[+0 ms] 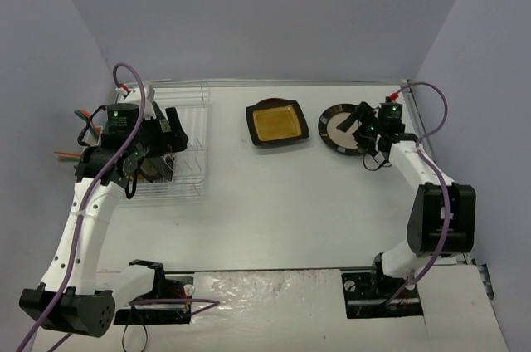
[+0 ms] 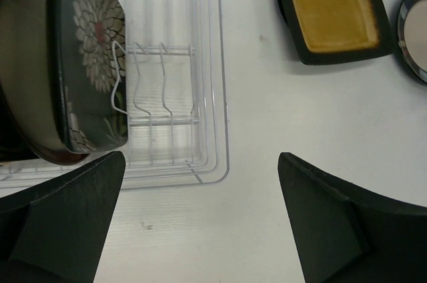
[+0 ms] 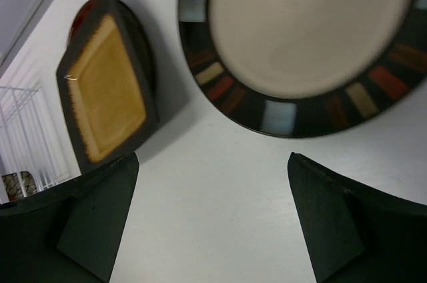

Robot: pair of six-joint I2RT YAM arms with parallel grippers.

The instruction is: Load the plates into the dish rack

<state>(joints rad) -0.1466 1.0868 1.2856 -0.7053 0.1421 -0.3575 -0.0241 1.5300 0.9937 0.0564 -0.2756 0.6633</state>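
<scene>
The white wire dish rack (image 1: 187,171) stands at the far left and also shows in the left wrist view (image 2: 207,83). A black white-flowered plate (image 2: 90,56) stands on edge in it, with a pale-centred, red-rimmed round plate (image 2: 27,89) behind it. My left gripper (image 1: 174,138) hovers over the rack's right side, open and empty (image 2: 200,219). The black square plate with yellow centre (image 1: 276,123) (image 3: 110,89) rests tilted on a round dark-red dish mid-table. A round dark-rimmed plate with pale centre (image 1: 336,129) (image 3: 300,23) lies to its right. My right gripper (image 1: 361,122) is just above that plate's near edge, open and empty (image 3: 213,223).
Orange and green utensil handles (image 1: 75,132) stick out left of the rack. Grey walls close off the back and both sides. The square plate (image 2: 333,9) and the round plate's edge (image 2: 415,29) lie right of the rack across bare white table.
</scene>
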